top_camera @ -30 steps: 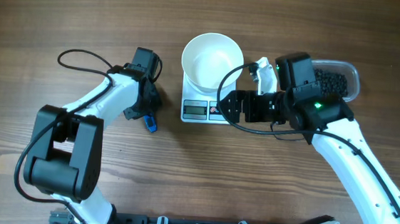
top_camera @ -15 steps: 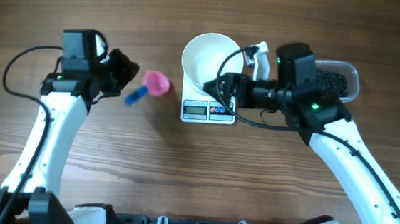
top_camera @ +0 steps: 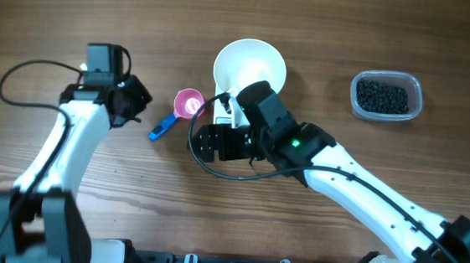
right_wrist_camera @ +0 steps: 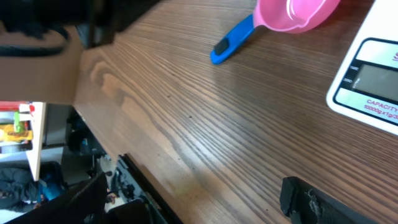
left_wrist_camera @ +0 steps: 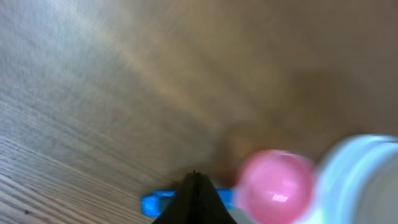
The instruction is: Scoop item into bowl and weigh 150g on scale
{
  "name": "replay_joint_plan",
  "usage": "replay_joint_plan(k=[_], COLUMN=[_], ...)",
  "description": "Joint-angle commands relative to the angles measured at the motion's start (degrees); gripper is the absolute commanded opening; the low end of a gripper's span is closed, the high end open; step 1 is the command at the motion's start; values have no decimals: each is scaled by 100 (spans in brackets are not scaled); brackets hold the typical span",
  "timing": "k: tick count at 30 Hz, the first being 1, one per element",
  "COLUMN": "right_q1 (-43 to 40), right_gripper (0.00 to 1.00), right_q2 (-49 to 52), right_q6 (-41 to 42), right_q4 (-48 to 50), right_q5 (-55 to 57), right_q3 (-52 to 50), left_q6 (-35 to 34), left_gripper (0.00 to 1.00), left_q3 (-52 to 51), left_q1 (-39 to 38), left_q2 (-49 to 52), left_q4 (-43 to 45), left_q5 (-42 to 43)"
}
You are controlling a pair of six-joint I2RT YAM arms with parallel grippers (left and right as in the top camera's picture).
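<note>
Although the scale is mostly hidden under the right arm from overhead, its display is shown at the right wrist view's right edge, the right gripper spread wide. Only overhead are the beans seen, upper right; the left gripper is pinched shut, empty.

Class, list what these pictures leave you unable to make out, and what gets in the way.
- Scale: the right arm covers it overhead; the right wrist view crops it, and no reading is legible.
- Scoop: the left wrist view is blurred, so its pink cup and blue handle look soft.
- Beans: too small overhead to count.
</note>
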Motion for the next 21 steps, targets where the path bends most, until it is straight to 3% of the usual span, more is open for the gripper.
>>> replay_joint_plan(k=[1,5,8,13,15,18,20,21], right_q1=[9,31,83,83,83,83,83,83], right_gripper=[91,91,92,92,92,92,92,92], right_q2=[109,133,267,293,302,398,411,411], right_q6=[44,306,470,195,184,592,800,909], right_q4=[28,52,50,-85,-166,-70,236,396], right_q5=[157,278,437,527,525,529,527,525], right_q3=[2,2,2,2,2,-79,-175,-214], left_q6=[177,546,811,2050,2061,1696,1403,1226], left_gripper=[4,4,4,7,13,12,14,22], left_q3=[-179,-181,-181,-166,-68,332,400,400], left_q1=[-90,-92,-90,-90,-39,35,26,24], left_q2=[922,1589,1593,1574,1432,787,516,387], left_q4=[87,101,-739,-2013,-2129,-1908,-1661,-1403], left_q5=[-236,737,1606,2658,2653,2612,2079,1602])
